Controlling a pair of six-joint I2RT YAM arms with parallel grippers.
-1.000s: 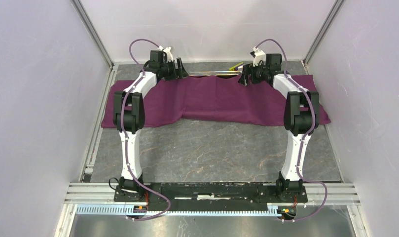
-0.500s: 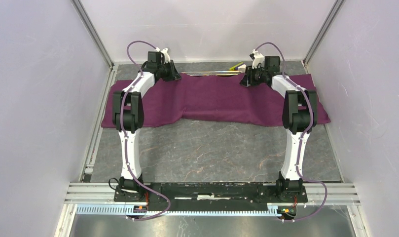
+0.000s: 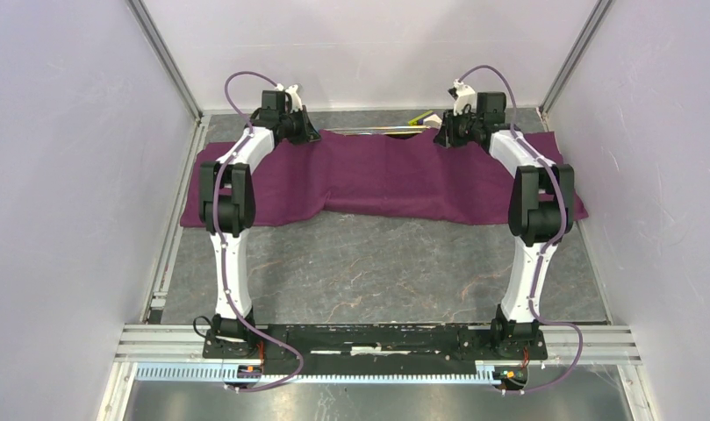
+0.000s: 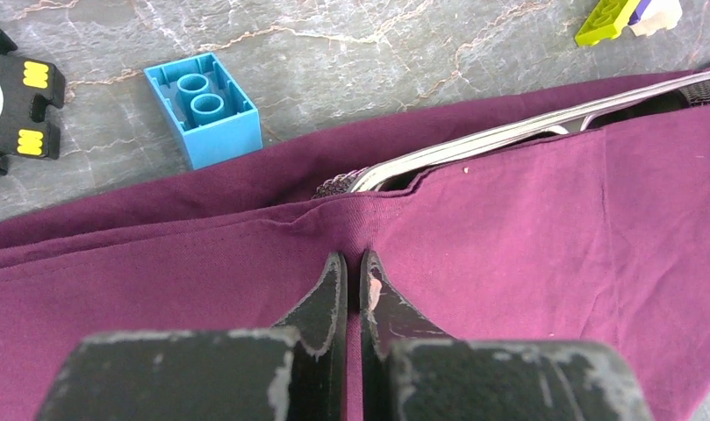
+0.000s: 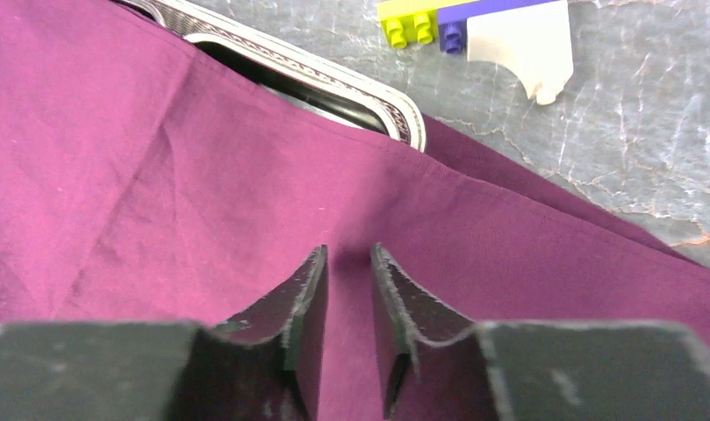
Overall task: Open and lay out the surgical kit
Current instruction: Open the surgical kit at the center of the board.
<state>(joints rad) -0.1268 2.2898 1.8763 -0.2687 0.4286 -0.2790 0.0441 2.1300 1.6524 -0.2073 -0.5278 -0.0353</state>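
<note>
purple cloth (image 3: 386, 180) lay across the far half of the table, long axis running left to right. steel tray (image 4: 527, 132) sat under the cloth's far edge, only its rim showing, between the two arms. left gripper (image 4: 351, 263) was clamped on a puckered pinch of cloth just short of the rim, with the tray ahead and to its right. right gripper (image 5: 349, 254) stood on the cloth with jaws narrowly apart; a firm hold could not be confirmed. its tray rim (image 5: 333, 83) lay ahead and to its left. neither arm was clearly nearer. judgement: the flap must be drawn toward the bases, both ends together.
</note>
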